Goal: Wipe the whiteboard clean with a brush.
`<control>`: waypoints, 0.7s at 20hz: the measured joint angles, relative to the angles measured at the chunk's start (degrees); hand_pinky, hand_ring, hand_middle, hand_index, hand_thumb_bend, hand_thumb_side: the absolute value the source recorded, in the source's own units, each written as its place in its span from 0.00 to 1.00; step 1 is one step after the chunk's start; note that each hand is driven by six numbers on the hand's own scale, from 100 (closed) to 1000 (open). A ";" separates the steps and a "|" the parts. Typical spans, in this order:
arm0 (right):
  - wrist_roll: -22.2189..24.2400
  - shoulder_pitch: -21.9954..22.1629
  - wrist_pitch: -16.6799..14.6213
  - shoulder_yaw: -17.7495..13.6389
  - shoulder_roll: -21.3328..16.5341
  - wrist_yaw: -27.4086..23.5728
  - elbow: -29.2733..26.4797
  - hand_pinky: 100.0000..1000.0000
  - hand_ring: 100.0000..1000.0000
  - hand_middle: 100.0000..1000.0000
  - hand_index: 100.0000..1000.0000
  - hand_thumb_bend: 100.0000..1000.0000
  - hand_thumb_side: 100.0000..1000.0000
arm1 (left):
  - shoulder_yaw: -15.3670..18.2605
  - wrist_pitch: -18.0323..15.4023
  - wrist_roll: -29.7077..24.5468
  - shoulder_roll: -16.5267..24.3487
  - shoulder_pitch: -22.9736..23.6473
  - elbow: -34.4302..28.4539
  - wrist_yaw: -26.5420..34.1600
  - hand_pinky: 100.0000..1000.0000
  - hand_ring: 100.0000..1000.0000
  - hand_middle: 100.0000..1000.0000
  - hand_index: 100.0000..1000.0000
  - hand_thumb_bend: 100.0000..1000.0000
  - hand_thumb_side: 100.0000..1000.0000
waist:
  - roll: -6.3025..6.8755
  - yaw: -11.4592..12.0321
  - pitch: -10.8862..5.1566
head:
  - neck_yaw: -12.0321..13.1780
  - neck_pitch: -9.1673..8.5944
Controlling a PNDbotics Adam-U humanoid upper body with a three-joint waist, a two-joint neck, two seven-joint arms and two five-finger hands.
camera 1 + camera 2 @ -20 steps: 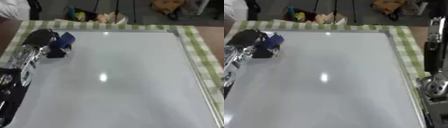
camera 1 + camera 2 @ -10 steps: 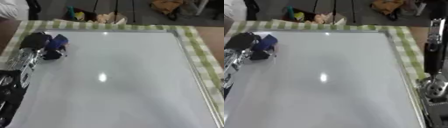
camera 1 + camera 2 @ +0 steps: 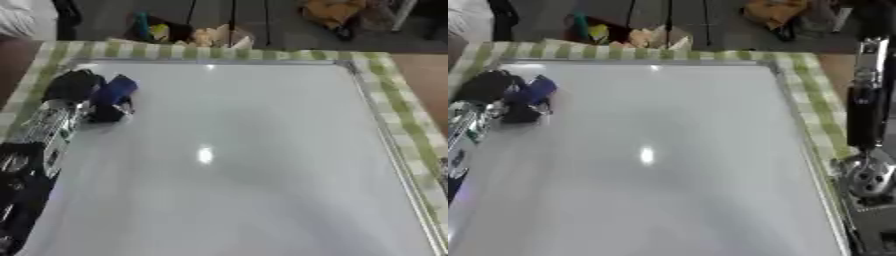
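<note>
My left hand (image 3: 74,87) is at the far-left corner of the whiteboard (image 3: 236,165), fingers curled round the brush (image 3: 112,96) and gripping it. Left arm comes in along the board's left edge, silver and black links from the near-left corner up to the hand.

Brush: blue body, dark underside down on the board surface. Long axis runs diagonally, upper blue end pointing far-right, lower dark end toward near-left. It sits just right of my palm, just inside the board's left edge, near the far edge. Can't make out bristles or pad detail.

Whiteboard: large, lying flat, silver frame, long axis running near to far, taking up most of the view. Surface reads plain white with a ceiling-light glare spot (image 3: 205,155) near the middle. I see no marks on it, though faint ones may not show.

The board lies on a counter covered with a green-and-white checked cloth (image 3: 398,107), visible as a strip along the far edge and down the right side.

My right hand itself doesn't show. Only the right arm (image 3: 866,150) is in the right eye view, upright black and silver links at the right edge, off the board, over the cloth strip, well apart from the brush.

Past the far edge of the counter: floor clutter, yellowish and orange things, dark stand legs.
</note>
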 measured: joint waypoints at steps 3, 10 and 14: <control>-0.02 0.00 -0.03 0.00 0.01 -0.08 0.00 0.83 0.92 0.63 0.84 0.00 1.00 | -0.01 -0.70 -0.48 -0.31 -0.30 0.23 0.01 0.00 0.30 0.39 0.65 0.04 0.71 | -0.04 -0.03 0.00 | 0.11 -0.14; -0.04 0.00 -0.08 0.00 0.01 -0.23 0.00 0.83 0.92 0.63 0.84 0.00 1.00 | -0.04 -1.81 -2.21 -0.32 -0.83 0.70 -1.16 0.02 0.32 0.41 0.67 0.08 0.71 | -0.03 -0.03 -0.02 | 0.19 -0.15; -0.13 0.00 -0.16 0.00 0.01 -0.25 0.00 0.83 0.92 0.63 0.84 0.00 1.00 | -0.06 -2.73 -4.00 -0.32 -1.17 0.94 -2.13 0.03 0.32 0.41 0.67 0.09 0.71 | -0.04 0.02 -0.13 | 0.20 -0.15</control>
